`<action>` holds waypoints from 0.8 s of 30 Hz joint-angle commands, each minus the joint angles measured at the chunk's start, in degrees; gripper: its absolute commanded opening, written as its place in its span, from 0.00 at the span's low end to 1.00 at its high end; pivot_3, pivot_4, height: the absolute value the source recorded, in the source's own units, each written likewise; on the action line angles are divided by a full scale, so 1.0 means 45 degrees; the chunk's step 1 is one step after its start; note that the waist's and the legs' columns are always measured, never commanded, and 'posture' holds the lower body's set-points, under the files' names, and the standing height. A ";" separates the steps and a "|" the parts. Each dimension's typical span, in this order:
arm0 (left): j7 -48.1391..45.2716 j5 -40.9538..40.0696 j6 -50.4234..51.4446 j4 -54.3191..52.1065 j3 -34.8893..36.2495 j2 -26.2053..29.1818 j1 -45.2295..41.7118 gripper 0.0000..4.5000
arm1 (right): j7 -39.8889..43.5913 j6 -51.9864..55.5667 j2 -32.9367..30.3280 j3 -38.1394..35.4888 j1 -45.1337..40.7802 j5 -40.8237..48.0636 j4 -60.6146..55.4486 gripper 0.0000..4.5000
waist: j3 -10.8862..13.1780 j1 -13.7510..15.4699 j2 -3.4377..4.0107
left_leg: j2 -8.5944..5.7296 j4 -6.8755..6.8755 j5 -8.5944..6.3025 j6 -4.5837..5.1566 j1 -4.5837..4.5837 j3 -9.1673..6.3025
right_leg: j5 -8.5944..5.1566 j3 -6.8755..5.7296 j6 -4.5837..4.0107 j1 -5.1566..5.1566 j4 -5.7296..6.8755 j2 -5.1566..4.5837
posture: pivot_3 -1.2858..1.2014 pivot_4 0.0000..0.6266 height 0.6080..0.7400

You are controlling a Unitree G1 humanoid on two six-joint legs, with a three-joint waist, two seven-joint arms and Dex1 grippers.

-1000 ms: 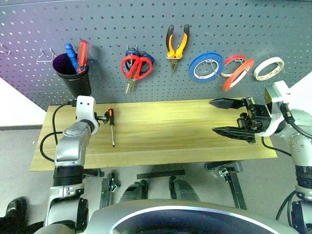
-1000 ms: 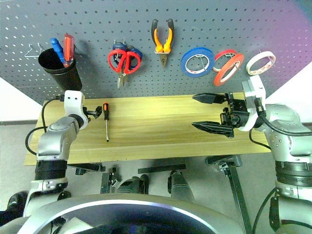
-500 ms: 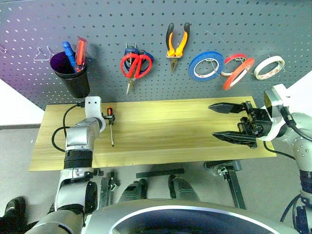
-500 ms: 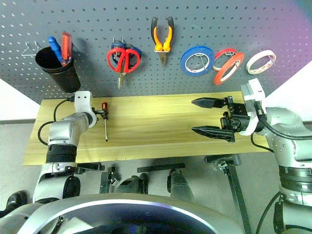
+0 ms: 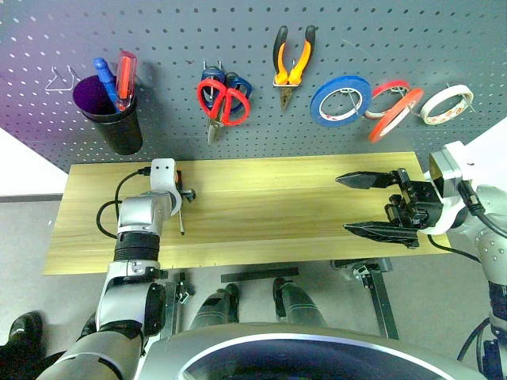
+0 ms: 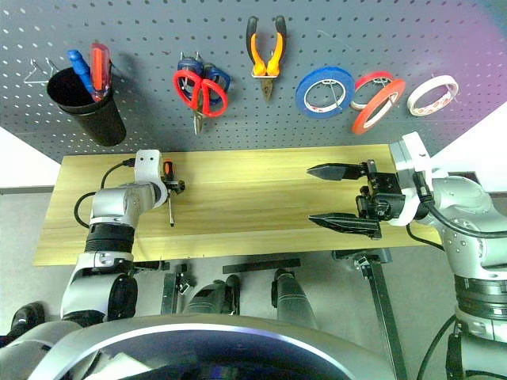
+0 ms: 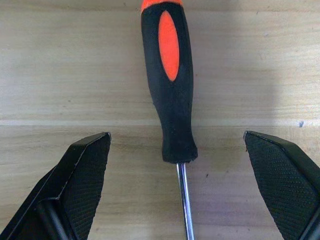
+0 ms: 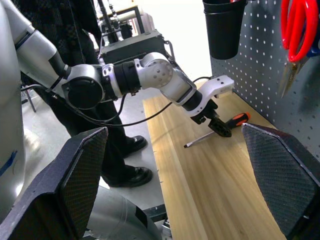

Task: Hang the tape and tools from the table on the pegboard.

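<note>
An orange-and-black screwdriver (image 7: 170, 75) lies on the light wood table (image 5: 269, 198), near its left end. My left gripper (image 7: 175, 139) is open and points down at it, one finger on each side of the handle's shaft end, not touching. My right gripper (image 5: 346, 204) is open and empty, held level above the table's right part. On the pegboard (image 5: 174, 47) hang the red-handled scissors (image 5: 224, 101), the orange-and-black pliers (image 5: 291, 67) and the thin red tape (image 5: 394, 116).
A black cup (image 5: 111, 119) with a blue and a red screwdriver hangs at the pegboard's left. A blue roll (image 5: 341, 99), a red roll with a white core (image 5: 386, 93) and a white roll (image 5: 445, 104) hang at the right. A person (image 8: 50, 20) stands off the table's left end.
My left gripper has come right and down from beside the screwdriver to straddle its handle. The head camera has tilted down a little. The right gripper has stayed put.
</note>
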 commanded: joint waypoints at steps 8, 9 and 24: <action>0.0140 0.0293 0.0387 0.0350 -0.0567 0.0114 -0.0038 0.86 | -0.0216 -0.0057 -0.0209 -0.0620 0.0298 0.0328 -0.0516 1.00 | 0.0044 -0.0019 0.0013 | 0.0000 -0.0022 -0.0003 0.0003 -0.0006 0.0004 | 0.0000 0.0000 0.0001 0.0000 -0.0033 -0.0005 | 0.44 0.66 1.00; 0.0201 0.0341 0.0599 0.0174 -0.0650 0.0093 0.0087 0.78 | -0.0206 -0.0071 -0.0228 -0.0655 0.0328 0.0328 -0.0510 1.00 | 0.0045 -0.0026 0.0014 | 0.0000 -0.0022 -0.0003 0.0003 -0.0006 0.0004 | 0.0000 0.0000 0.0001 0.0000 -0.0035 -0.0005 | 0.44 0.66 1.00; 0.1248 -0.0098 0.1518 -0.0296 0.0544 -0.0411 0.0412 0.12 | -0.0246 -0.0188 -0.0306 -0.0675 0.0180 0.0177 -0.0172 1.00 | 0.0053 -0.0037 0.0026 | 0.0000 -0.0034 -0.0004 0.0003 -0.0004 0.0005 | -0.0003 0.0000 0.0003 0.0003 -0.0054 -0.0006 | 0.44 0.66 1.00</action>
